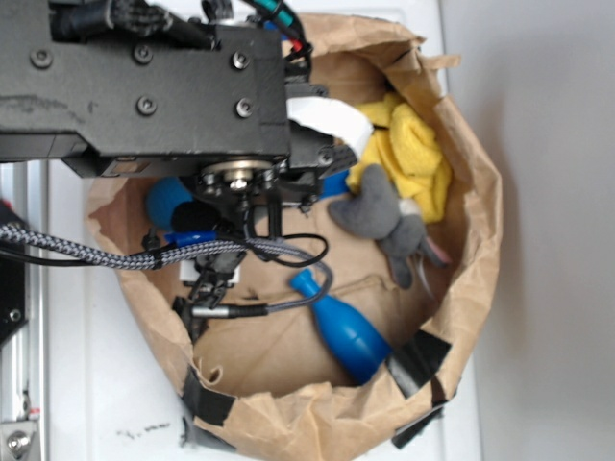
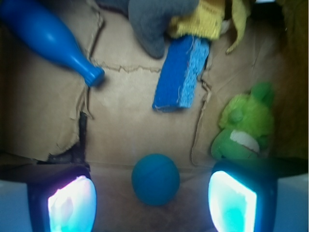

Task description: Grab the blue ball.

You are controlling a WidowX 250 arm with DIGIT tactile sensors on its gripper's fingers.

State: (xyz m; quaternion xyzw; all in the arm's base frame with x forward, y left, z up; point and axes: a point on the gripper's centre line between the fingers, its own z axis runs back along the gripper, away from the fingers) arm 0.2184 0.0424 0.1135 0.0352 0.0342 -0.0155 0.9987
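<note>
Hand [image 2: 153,203] spread astride blue ball [image 2: 155,179], sponge [image 2: 182,72], bottle [image 2: 46,36], seemingly plush frog [image 2: 244,125] beyond.

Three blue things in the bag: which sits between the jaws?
The round teal blue ball, centred between the open jaws. The blue pin-shaped bottle and blue sponge lie farther off.

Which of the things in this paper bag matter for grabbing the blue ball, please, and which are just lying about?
Job:
- ball, lying between the open fingers
- gripper, open

Lying about:
- blue bottle
- sponge
- green plush
- grey plush
- yellow cloth
- paper bag, which holds it all
</note>
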